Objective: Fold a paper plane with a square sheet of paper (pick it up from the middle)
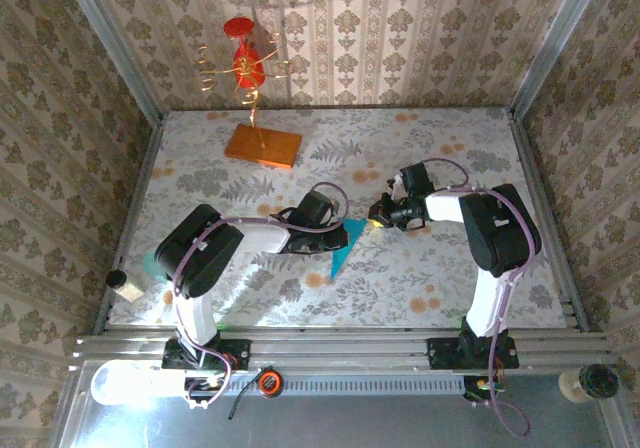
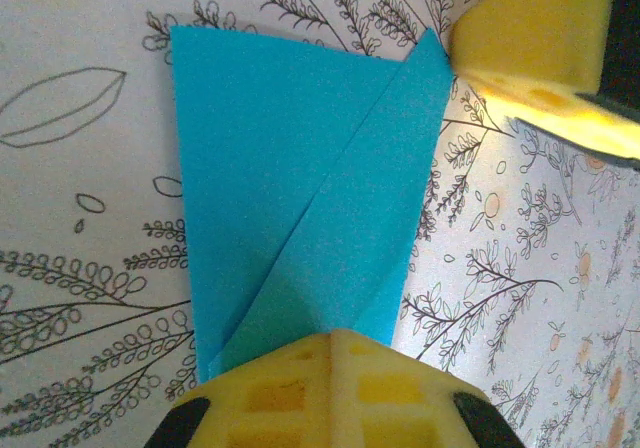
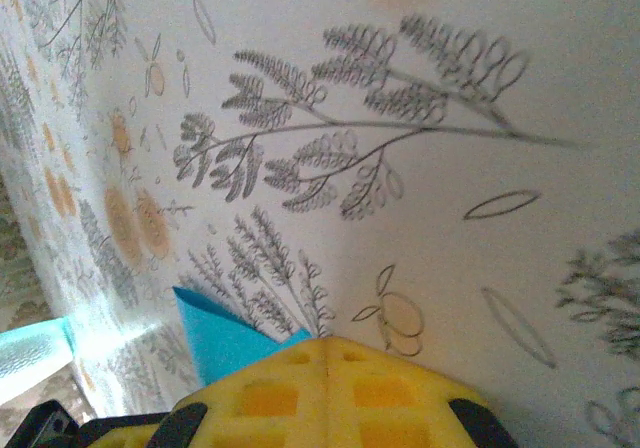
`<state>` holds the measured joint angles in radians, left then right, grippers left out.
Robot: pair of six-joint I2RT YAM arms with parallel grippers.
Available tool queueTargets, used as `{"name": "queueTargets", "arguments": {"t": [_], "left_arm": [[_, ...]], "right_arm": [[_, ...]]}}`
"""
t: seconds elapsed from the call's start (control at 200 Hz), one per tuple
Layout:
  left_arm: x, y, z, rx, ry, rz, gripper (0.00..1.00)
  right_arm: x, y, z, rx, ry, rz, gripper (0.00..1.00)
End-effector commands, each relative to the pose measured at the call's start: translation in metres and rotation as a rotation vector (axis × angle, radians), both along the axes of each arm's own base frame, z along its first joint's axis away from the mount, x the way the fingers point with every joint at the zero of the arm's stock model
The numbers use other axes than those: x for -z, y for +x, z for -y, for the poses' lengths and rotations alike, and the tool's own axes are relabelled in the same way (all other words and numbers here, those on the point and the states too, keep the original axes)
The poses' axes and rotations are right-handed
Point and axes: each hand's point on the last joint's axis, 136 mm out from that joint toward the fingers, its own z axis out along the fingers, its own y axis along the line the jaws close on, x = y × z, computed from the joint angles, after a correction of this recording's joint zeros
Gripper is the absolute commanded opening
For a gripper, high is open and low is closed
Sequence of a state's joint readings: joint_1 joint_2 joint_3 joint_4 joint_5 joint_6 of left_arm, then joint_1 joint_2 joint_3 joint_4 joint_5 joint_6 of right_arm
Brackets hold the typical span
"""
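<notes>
Blue paper plane (image 1: 344, 248) lies near-to-far, thin tip at the near end; your left pincer (image 2: 330, 353) and right pincer (image 3: 328, 358) are each pressed together.

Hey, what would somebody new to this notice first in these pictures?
Probably the bright blue folded paper lying flat mid-table, with the left claw on one edge and the right claw at its opposite corner. After that, the red and gold wire ornament rising from an orange slab at the back left.

The left claw (image 1: 336, 234) and right claw (image 1: 376, 214) sit at the folded cyan paper (image 1: 346, 250) on the table (image 1: 450, 278).
</notes>
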<state>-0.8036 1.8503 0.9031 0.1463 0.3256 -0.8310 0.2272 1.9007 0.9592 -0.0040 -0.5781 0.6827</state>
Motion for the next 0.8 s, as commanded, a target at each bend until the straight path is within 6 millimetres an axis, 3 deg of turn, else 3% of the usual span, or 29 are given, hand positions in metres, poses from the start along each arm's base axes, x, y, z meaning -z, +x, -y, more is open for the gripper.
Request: {"name": "queueTargets", "arguments": {"t": [0.0, 0.135, 0.22, 0.365, 0.52, 0.645, 0.795], "left_arm": [[0.051, -0.036, -0.048, -0.018, 0.213, -0.174, 0.0], [0.049, -0.034, -0.045, -0.014, 0.207, -0.167, 0.0], [0.047, -0.032, -0.043, -0.012, 0.201, -0.165, 0.0], [0.046, -0.031, -0.04, -0.006, 0.193, -0.162, 0.0], [0.045, -0.03, -0.038, -0.003, 0.19, -0.163, 0.0], [0.046, -0.03, -0.038, -0.002, 0.19, -0.165, 0.0], [0.047, -0.031, -0.038, 0.002, 0.191, -0.167, 0.0]], "right_arm": [[0.005, 0.01, 0.047, 0.108, -0.207, 0.029, 0.02], [-0.028, 0.001, 0.034, 0.064, -0.171, 0.109, 0.03], [-0.033, -0.013, 0.018, 0.01, -0.139, 0.117, 0.03], [-0.023, -0.036, -0.014, -0.082, -0.102, 0.069, 0.03], [-0.017, -0.041, -0.041, -0.147, -0.066, 0.053, 0.02], [-0.005, -0.038, -0.046, -0.158, -0.07, 0.03, 0.02], [0.012, -0.03, -0.035, -0.128, -0.13, 0.0, 0.01]]}}
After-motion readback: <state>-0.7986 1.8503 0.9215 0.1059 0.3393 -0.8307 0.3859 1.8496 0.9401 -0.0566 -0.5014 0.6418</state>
